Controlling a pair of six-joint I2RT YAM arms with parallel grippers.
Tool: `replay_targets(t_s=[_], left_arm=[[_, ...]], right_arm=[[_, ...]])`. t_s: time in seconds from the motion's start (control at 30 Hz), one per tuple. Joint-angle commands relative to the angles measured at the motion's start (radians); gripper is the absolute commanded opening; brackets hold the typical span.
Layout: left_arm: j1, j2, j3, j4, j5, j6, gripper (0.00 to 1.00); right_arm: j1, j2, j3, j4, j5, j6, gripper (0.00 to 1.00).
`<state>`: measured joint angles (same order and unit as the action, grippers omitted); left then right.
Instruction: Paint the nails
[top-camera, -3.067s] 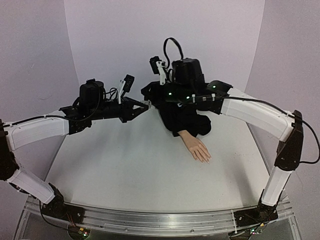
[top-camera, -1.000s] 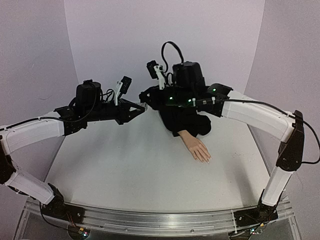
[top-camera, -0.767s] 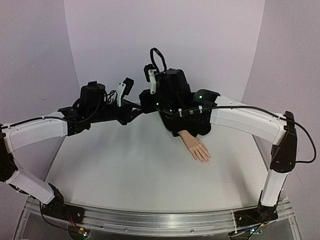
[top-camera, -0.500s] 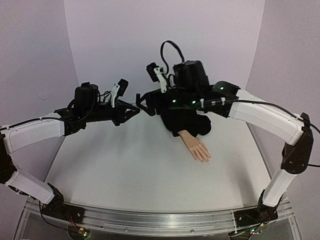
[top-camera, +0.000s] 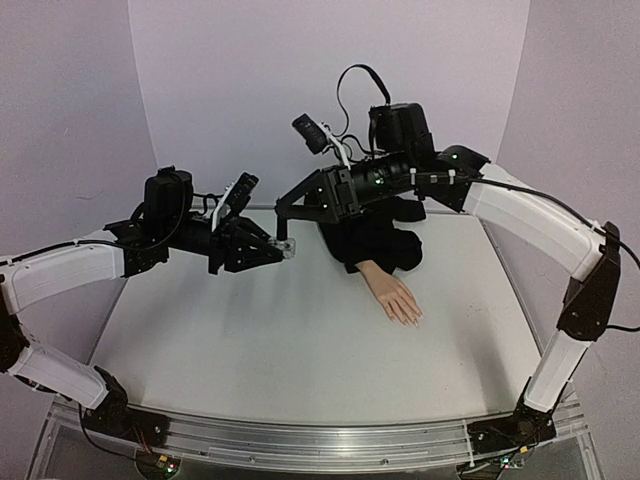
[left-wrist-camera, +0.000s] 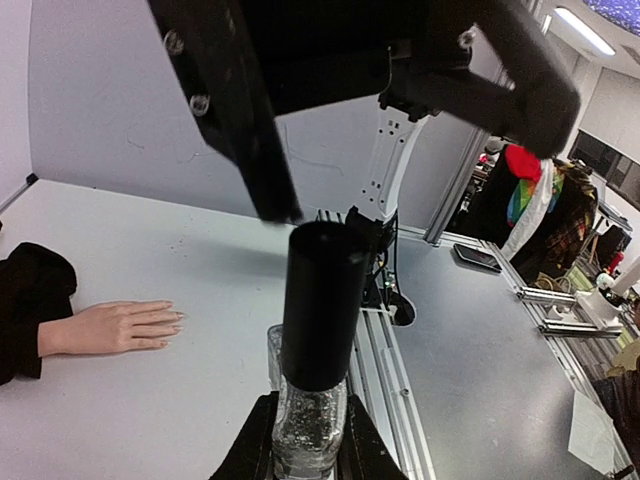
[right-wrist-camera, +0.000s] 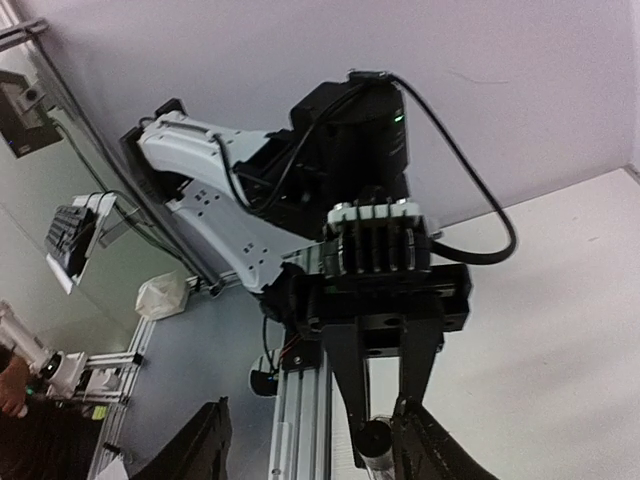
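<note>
We are watching the right pincer (right-wrist-camera: 315, 450) standing open right by the dark cap (left-wrist-camera: 320, 300) while the left pincer (left-wrist-camera: 305, 445) is pinching the small clear bottle (left-wrist-camera: 305, 425) (cap still seated), so the nails (top-camera: 414, 320) on the mannequin hand (top-camera: 396, 296), lying well apart on the worktop (top-camera: 250, 330), are waiting unpainted.

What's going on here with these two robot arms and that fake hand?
The left gripper is shut on a small clear bottle with its dark cap on, held above the table. The right gripper is open right by the cap, not gripping it. The mannequin hand lies flat on the table in its black sleeve, off to the side, and nothing is touching the nails.
</note>
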<state>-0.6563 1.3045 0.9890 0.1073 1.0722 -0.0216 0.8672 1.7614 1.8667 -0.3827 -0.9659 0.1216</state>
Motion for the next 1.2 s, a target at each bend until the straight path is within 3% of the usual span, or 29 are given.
replay_targets(t_s=[0.0, 0.17, 0.37, 0.53, 0.6, 0.67, 0.7, 0.8, 0.83, 0.97, 1.13, 1.17], left_arm=[[0.001, -0.015, 0.050, 0.077, 0.082, -0.031, 0.00], [0.001, -0.011, 0.055, 0.099, 0.092, -0.046, 0.00], [0.001, -0.007, 0.061, 0.110, 0.087, -0.060, 0.00], [0.001, -0.033, 0.060, 0.101, -0.062, -0.072, 0.00], [0.003, -0.047, 0.064, 0.082, -0.225, -0.082, 0.00], [0.005, -0.055, 0.070, 0.058, -0.492, -0.112, 0.00], [0.005, -0.056, 0.071, 0.049, -0.627, -0.132, 0.00], [0.006, -0.012, 0.095, 0.000, -1.022, -0.174, 0.00], [0.005, 0.015, 0.111, -0.014, -1.107, -0.162, 0.00], [0.003, 0.113, 0.145, 0.003, -1.198, -0.145, 0.00], [0.003, 0.142, 0.133, 0.053, -1.027, -0.128, 0.00], [0.003, 0.137, 0.127, 0.061, -0.989, -0.120, 0.00]], right_arm=[[0.003, 0.041, 0.050, 0.007, -0.145, 0.012, 0.51], [0.013, 0.063, 0.048, 0.007, -0.151, 0.012, 0.45], [0.020, 0.080, 0.050, 0.008, -0.153, 0.014, 0.26], [0.020, 0.058, 0.018, 0.011, -0.082, -0.008, 0.01], [0.024, 0.030, -0.027, 0.019, 0.032, -0.021, 0.00], [0.036, -0.004, -0.086, 0.050, 0.280, -0.005, 0.00], [0.047, -0.018, -0.114, 0.066, 0.460, 0.009, 0.00], [0.157, -0.007, -0.133, 0.075, 1.270, 0.060, 0.00], [0.185, 0.013, -0.103, 0.055, 1.385, 0.090, 0.00], [0.251, 0.115, 0.045, -0.022, 1.526, 0.151, 0.00], [0.256, 0.134, 0.121, -0.045, 1.403, 0.107, 0.00], [0.251, 0.123, 0.119, -0.047, 1.363, 0.094, 0.09]])
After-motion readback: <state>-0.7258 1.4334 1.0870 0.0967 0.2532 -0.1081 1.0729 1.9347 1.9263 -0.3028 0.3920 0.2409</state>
